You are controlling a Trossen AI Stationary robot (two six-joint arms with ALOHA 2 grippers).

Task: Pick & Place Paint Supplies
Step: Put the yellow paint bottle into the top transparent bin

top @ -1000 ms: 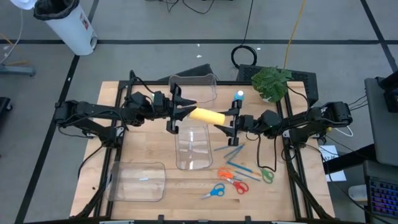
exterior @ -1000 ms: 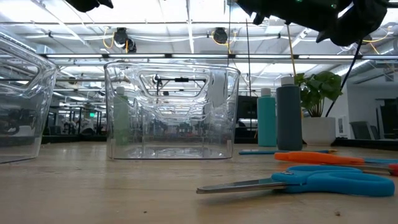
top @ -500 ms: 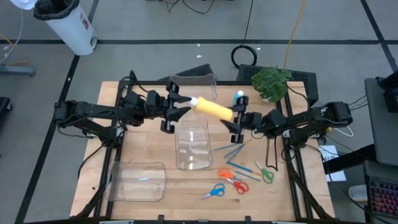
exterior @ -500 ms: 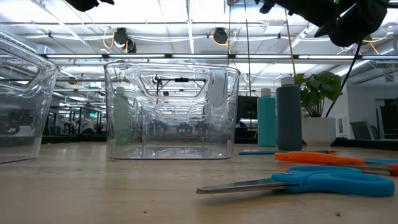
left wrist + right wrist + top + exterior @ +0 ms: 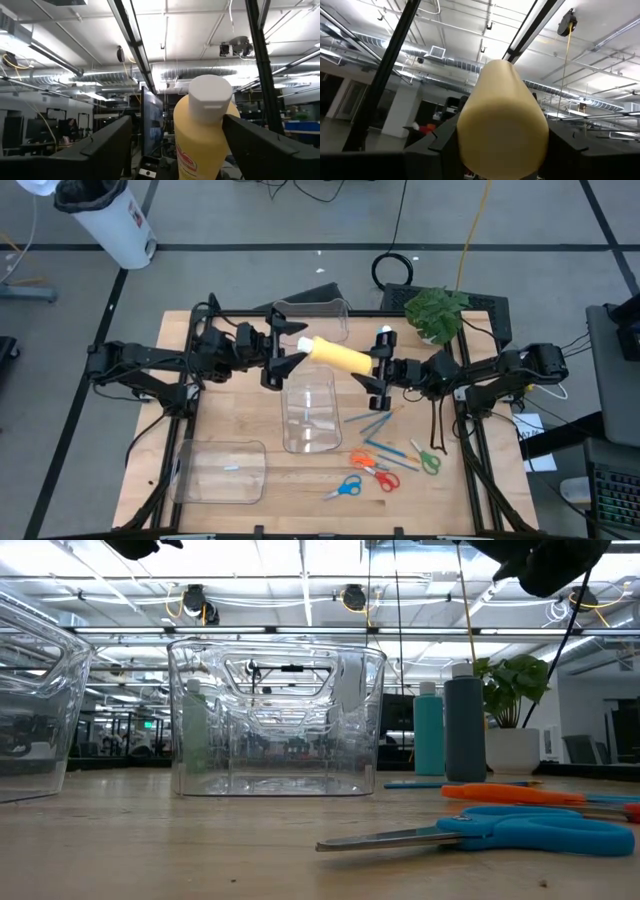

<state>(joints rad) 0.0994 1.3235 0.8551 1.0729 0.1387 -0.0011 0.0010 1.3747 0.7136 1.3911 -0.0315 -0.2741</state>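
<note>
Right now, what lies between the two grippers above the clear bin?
In the high view, the yellow paint bottle spans the gap: its cap end sits between the open left gripper, its base in the right gripper, over the clear bin.

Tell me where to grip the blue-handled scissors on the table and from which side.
Grip the blue-handled scissors from above, probably at the pivot where blades meet handles. They lie flat on the table, so a side approach finds no edge; the handle loops are wider.
</note>
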